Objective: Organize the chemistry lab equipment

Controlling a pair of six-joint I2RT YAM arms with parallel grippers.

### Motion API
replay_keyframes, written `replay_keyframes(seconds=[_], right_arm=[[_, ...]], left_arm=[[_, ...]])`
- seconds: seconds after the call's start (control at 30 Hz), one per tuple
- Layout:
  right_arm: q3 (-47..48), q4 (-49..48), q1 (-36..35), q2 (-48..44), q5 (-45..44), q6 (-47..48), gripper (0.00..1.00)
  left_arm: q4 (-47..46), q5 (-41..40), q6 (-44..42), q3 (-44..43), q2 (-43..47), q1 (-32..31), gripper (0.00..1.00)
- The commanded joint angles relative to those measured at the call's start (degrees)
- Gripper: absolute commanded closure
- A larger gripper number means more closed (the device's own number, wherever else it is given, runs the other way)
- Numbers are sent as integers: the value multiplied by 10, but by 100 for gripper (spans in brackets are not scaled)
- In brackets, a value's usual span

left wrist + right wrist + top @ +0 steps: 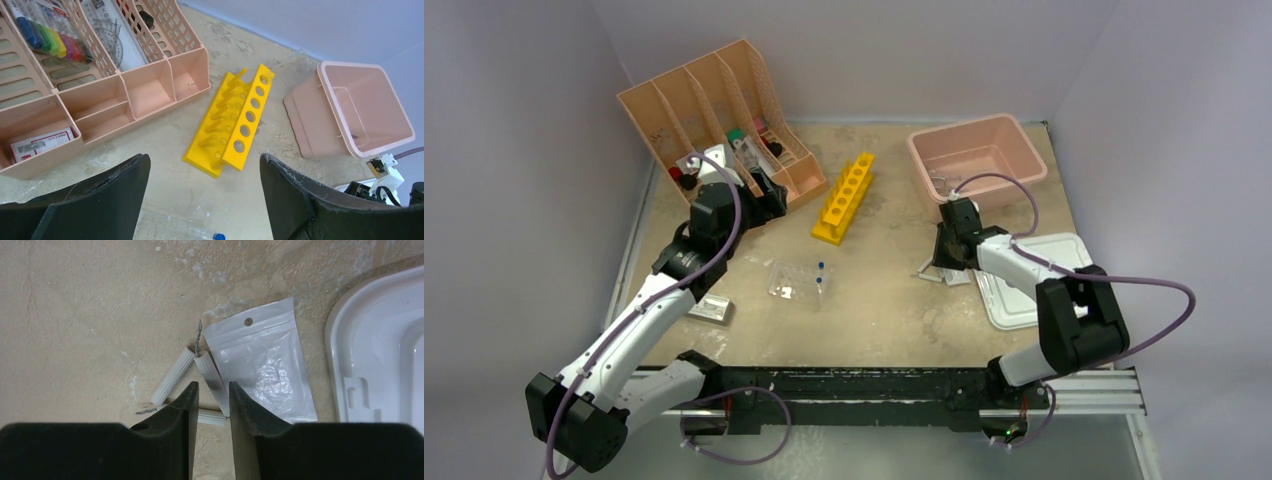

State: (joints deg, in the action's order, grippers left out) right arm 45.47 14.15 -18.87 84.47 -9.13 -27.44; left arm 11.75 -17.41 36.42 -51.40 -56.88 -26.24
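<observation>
My right gripper (214, 385) is low over the table with its jaws part open at one white ridged tube of the wire triangle (172, 375), which lies flat. The white packet (262, 370) lies just right of the triangle, touching it. In the top view, the right gripper (944, 262) is at centre right. My left gripper (205, 160) is open and empty, held above the table near the organizer (714, 110). A clear bag of blue-tipped pipettes (799, 280) lies mid-table; one blue tip (218, 236) shows below the left jaws. The silver blister sheet (709, 308) lies by the left arm.
A yellow test-tube rack (846, 197) lies at mid-table, also in the left wrist view (235, 122). The pink tub (976, 155) stands open at the back right. Its white lid (1034, 290) lies right of the packet. The peach organizer (150, 95) holds markers and packets.
</observation>
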Motion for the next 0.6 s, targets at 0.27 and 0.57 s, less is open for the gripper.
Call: replay_keyframes(seconds=[0.27,0.57], right_arm=[[2,-27,-16,36,5,-6,79],[13,-19,-34,55,-13,-8,76]], left_arm=[[-12,-16,-4,-5,2,5,20],[-10,-19,-4,2,8,5,20]])
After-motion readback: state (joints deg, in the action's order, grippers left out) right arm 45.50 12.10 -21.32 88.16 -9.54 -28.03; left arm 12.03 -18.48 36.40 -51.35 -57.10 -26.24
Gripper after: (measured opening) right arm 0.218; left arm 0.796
